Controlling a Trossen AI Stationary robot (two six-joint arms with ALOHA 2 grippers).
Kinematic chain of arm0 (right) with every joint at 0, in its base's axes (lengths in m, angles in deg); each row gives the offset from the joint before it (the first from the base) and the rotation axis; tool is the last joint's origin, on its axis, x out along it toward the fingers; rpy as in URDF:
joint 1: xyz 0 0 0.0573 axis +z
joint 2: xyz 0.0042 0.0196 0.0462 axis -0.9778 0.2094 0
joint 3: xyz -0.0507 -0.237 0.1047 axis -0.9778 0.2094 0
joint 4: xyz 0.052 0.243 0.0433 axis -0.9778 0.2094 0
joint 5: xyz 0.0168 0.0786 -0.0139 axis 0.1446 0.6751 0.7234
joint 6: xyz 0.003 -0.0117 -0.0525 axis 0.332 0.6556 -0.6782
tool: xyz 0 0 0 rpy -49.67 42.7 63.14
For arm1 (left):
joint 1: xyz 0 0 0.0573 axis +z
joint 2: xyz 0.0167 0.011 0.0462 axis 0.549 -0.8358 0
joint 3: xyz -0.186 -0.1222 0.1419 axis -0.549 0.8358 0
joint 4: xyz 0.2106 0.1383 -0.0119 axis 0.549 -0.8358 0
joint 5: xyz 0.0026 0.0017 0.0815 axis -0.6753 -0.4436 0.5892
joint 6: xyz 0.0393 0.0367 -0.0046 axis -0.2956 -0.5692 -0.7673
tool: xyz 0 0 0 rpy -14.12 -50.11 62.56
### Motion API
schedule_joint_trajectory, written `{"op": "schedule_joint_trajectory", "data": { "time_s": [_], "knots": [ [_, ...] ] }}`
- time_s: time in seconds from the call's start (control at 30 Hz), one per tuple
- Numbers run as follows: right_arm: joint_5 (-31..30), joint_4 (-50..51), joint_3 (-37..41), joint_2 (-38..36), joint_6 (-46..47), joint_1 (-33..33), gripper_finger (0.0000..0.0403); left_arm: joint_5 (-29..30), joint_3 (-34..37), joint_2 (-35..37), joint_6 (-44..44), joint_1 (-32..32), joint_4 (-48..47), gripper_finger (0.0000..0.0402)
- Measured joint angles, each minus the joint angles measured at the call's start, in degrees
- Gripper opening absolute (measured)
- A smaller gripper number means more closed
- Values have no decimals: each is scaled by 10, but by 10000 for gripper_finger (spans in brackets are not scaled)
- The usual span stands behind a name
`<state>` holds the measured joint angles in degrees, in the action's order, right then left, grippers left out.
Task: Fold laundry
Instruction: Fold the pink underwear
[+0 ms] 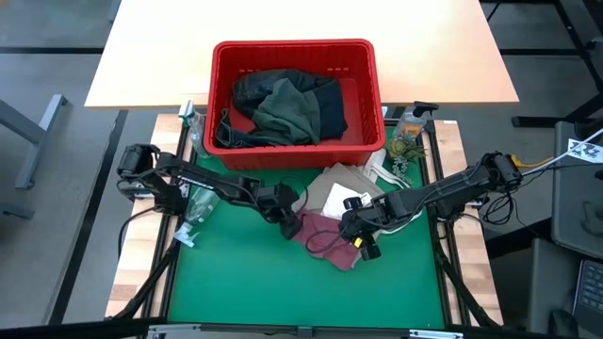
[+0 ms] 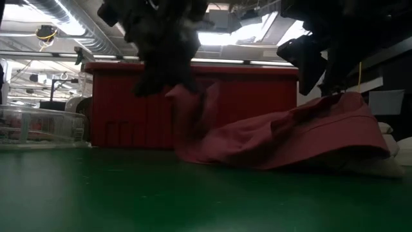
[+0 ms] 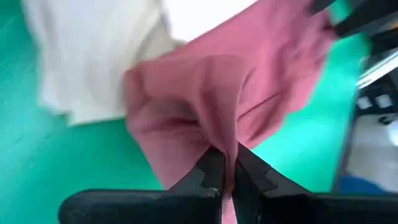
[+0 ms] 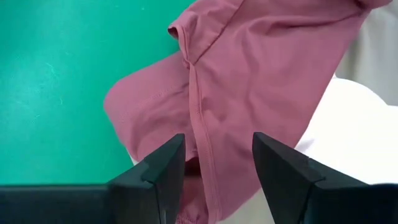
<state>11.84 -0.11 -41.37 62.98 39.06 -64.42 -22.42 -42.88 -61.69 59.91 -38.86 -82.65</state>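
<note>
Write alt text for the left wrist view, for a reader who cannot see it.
The left gripper is pinched shut on a fold of the maroon piece, lifting it into a ridge above the green mat. A pale garment lies beyond it on the mat.

Maroon piece [image 1: 325, 235] plain, on bright green tabletop [image 1: 245, 282]. Tan top [image 1: 344, 184] at its 12 o'clock. Red basket [image 1: 294, 56] holds olive-green shirt [image 1: 287, 111], black garments [image 1: 254, 87].
</note>
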Motion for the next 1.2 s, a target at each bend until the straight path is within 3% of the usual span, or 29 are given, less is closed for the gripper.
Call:
{"op": "schedule_joint_trajectory", "data": {
  "time_s": [0.43, 0.93, 1.2],
  "knots": [
    [-5, 37, -26, -1, -2, 0, 188, 79, -1, -32, 17, -53, 162, 10],
    [-1, 77, -52, -1, -16, 36, 188, 80, 0, -161, 12, -57, 340, 14],
    [-7, 61, -52, -1, -37, 45, 188, 76, 0, -215, -4, -62, 399, 50]
  ]
}}
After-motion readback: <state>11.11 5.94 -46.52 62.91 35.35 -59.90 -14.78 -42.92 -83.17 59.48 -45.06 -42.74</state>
